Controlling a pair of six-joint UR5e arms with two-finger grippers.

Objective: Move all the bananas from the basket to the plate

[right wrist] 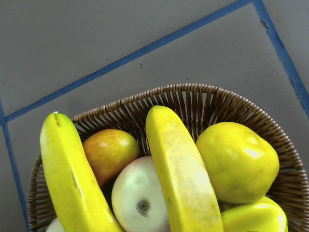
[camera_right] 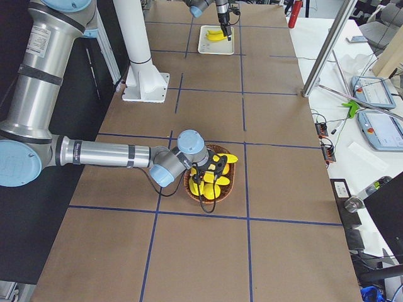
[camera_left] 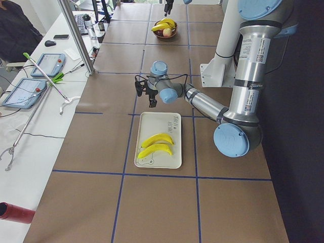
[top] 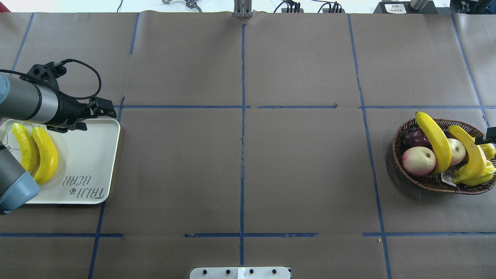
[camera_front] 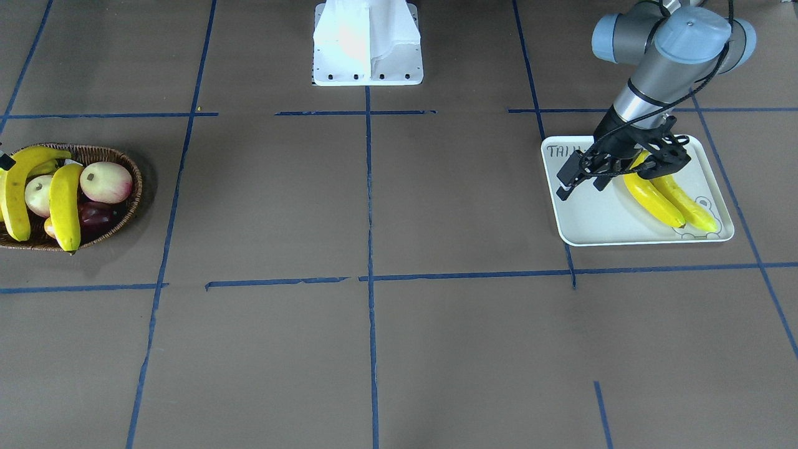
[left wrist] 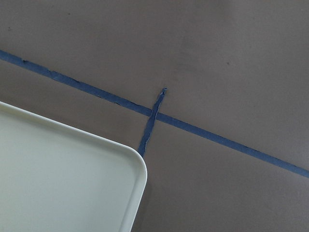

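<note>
I see two bananas (top: 35, 153) side by side on the plate (top: 87, 147), the empty left end effector (top: 104, 109) above its corner, further bananas (top: 434, 141) among round fruits (top: 418, 161) in the basket (top: 426, 183), the right end effector (top: 488, 136) over them; both grippers are wide open.

Basket (top: 422, 180): brown woven wicker. Inside it: bananas (top: 434, 141) glossy yellow, round fruits (top: 418, 161) pink-cream, yellow and orange-red, 1 mango-like fruit (top: 415, 136) dark red-purple. Plate (top: 89, 155), well apart from basket: off-white, dark "TAIJI BEAR" print, bear outline, its 2 bananas same yellow. Table (top: 302, 174): brown, blue tape grid.
</note>
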